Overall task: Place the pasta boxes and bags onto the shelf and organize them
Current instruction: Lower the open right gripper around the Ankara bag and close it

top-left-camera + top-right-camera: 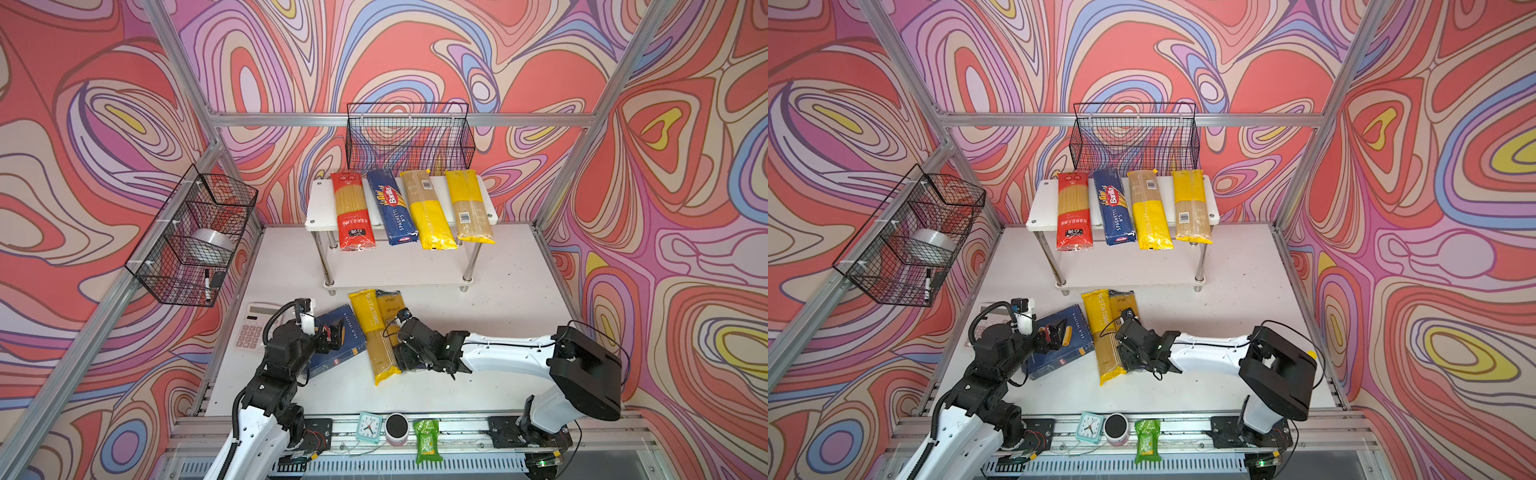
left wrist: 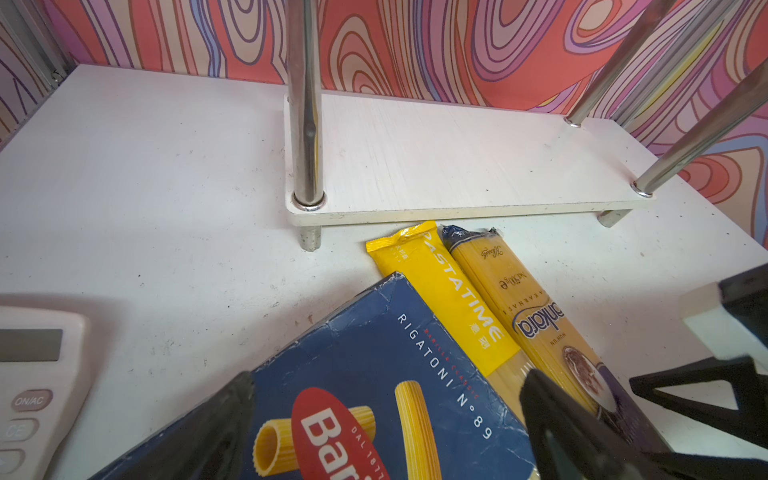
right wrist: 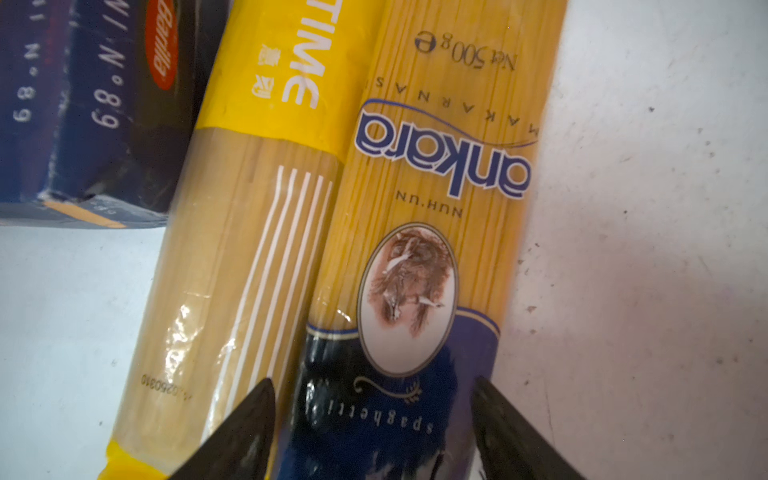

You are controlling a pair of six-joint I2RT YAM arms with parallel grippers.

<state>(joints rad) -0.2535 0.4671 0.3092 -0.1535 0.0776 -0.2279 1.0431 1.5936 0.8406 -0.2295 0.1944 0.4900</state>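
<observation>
Right wrist: ankara spaghetti bag (image 3: pixel 424 232)

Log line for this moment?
right pincer open astride blue-and-gold plastic spaghetti bag | left pincer open over dark blue rigatoni carton

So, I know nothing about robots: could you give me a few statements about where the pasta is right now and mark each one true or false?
1. The Barilla spaghetti box lies on the top board of the shelf. True.
2. The rigatoni box sits on the shelf's lower board. False: it is on the table, in front of the shelf.
3. The Pastatime bag and the Ankara bag lie side by side. True.
4. The right gripper is over the red bag. False: its jaws stand apart on either side of the Ankara bag's blue end; the red bag is on the top board.
</observation>
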